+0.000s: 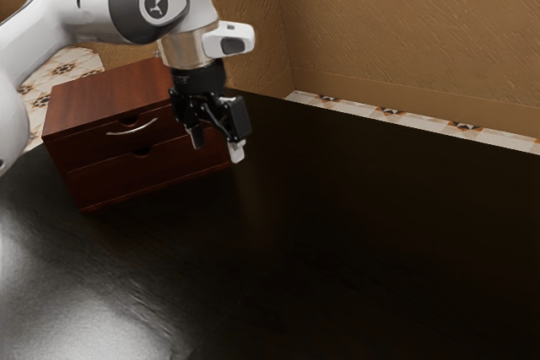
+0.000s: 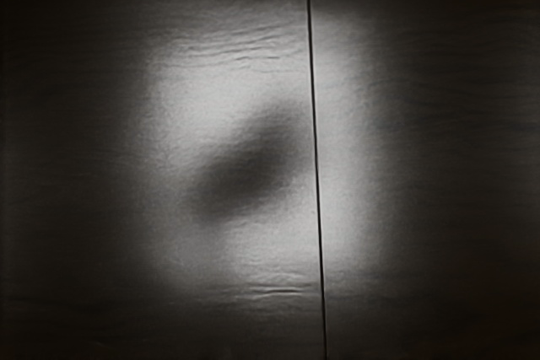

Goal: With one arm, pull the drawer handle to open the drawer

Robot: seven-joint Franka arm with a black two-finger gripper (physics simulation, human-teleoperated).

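— Drawer handle [image 1: 132,127]: where does it sit against the gripper?

— Start at the gripper [image 1: 218,151], left of centre in the upper half of the exterior view. It points down, its fingers [image 1: 237,153] spread wide with nothing between them. The handle, a pale curved bar, lies just to its left on the upper drawer [image 1: 89,149], apart from the fingers.

— And the drawer itself?

— Its front looks level with the front below. The cabinet [image 1: 101,94] stands at the upper left on the dark table [image 1: 354,233]. The hand hides the cabinet's near right corner.

— Anything else unclear?

— The arm [image 1: 51,23] is cut off at the left edge. In the wrist view the table carries a pale glare [image 2: 211,99], with a blurred dark patch [image 2: 249,166] in it that I cannot identify. A thin dark line [image 2: 314,158] crosses it.
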